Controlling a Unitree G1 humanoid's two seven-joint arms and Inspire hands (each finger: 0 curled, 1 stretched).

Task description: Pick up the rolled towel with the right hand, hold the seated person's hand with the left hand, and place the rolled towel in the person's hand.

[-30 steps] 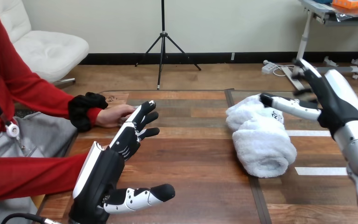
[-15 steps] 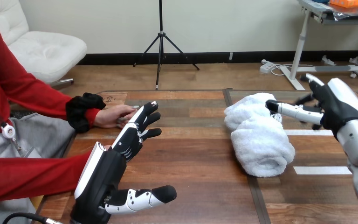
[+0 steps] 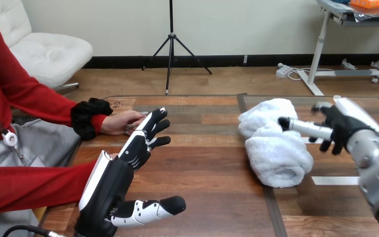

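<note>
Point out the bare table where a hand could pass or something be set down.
Widest free patch: the wooden table's middle, between the black-and-white left hand and the white rolled towel. A second lies at the near edge, before the towel. Crowded: left, where that hand reaches beside the person's hand; right, where the right hand is at the towel.

Wooden table [image 3: 212, 192]; white tape strip [image 3: 334, 180] flat on its right part.
</note>
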